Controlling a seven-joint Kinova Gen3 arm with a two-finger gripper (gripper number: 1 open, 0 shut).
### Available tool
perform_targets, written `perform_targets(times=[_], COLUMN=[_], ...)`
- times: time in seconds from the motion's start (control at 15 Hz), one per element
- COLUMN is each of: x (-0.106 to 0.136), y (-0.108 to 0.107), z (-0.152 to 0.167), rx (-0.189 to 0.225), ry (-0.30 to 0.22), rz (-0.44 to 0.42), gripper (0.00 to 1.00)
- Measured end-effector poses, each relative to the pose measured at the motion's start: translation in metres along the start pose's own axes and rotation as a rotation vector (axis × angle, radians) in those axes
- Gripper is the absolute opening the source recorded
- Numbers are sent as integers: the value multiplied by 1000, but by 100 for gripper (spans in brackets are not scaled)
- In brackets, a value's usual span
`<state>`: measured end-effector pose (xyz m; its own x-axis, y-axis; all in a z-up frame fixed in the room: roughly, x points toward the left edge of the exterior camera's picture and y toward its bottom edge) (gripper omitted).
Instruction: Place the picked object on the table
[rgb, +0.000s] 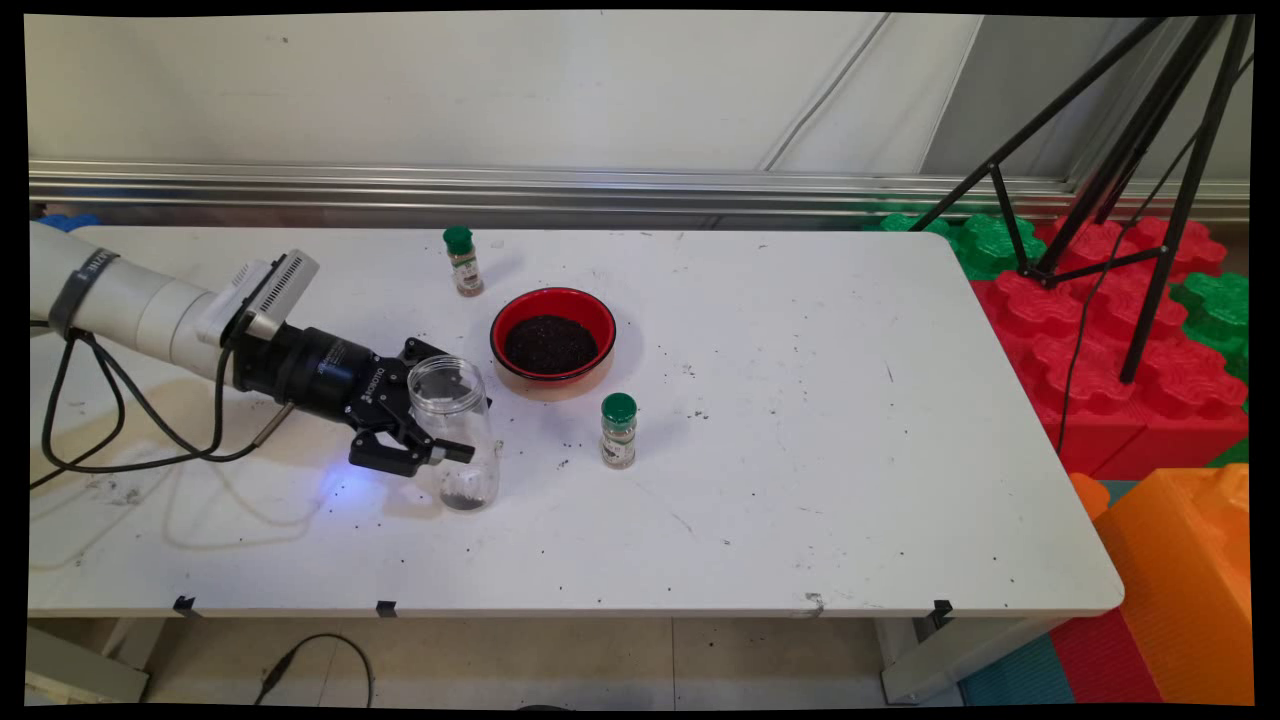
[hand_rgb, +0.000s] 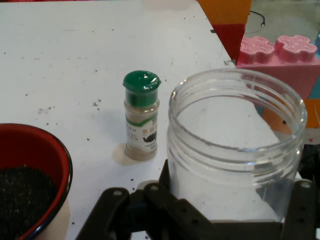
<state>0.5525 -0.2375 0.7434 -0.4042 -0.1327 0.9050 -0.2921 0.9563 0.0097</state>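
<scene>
The gripper is clamped around a clear jar standing upright on the table, mouth up, with a bit of dark stuff at the bottom. Just past it there's a spice bottle, then a red bowl of dark grains, and another shaker farthest back.

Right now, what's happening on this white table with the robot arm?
The white arm's black two-finger gripper is closed around a clear, open-topped plastic jar, which stands upright on the white table with a little dark residue at its bottom. Just beyond the jar sits a red bowl filled with dark granules. One small green-capped spice bottle stands to the jar's right, another behind the bowl. Dark specks are scattered across the tabletop.
</scene>
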Motion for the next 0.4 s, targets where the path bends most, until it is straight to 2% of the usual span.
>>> perform_targets(times=[0.2,0.27,0.4], x=[-2,-3,-4], y=[0,0,1], z=[0,0,-1], rx=[1,1,1], ry=[-5,-6,-8], rz=[3,4,6], gripper=[0,100,100])
